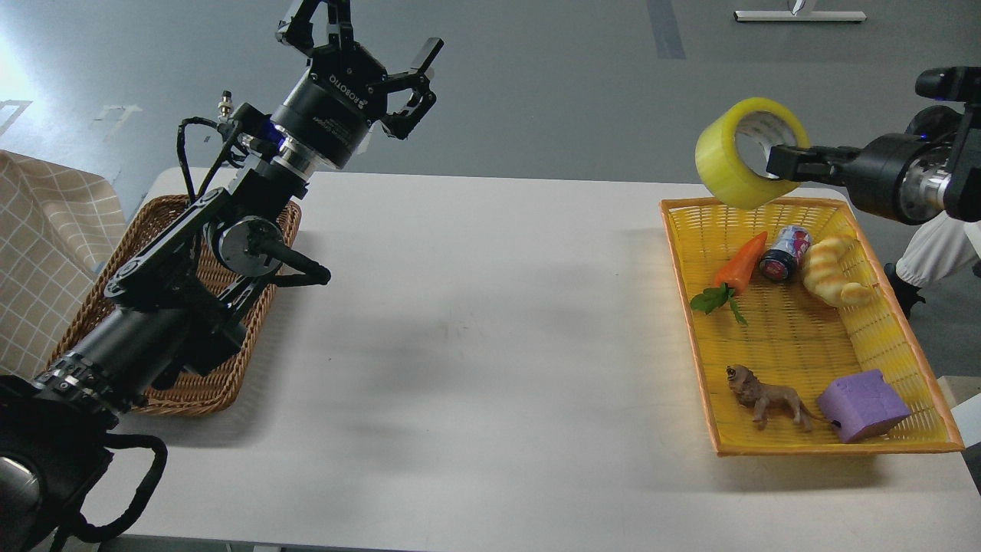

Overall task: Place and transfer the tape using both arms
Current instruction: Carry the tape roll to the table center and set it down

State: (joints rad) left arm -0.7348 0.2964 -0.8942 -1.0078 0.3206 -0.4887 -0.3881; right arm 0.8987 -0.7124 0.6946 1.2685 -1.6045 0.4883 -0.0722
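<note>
The tape [734, 170], a wide yellow roll with a pale core, hangs in the air above the far edge of the yellow basket [881, 314]. My right gripper [775, 162] comes in from the right and is shut on the roll's wall, one finger inside the core. My left gripper [364, 34] is open and empty, held high above the table's far left, past the far right corner of the wicker basket [191, 391].
The yellow basket holds a toy carrot [739, 264], a can [785, 251], a bread toy [830, 270], a lion figure [766, 397] and a purple block [862, 405]. A checked cloth [46, 253] lies at the far left. The white table [475, 337] spans between the baskets.
</note>
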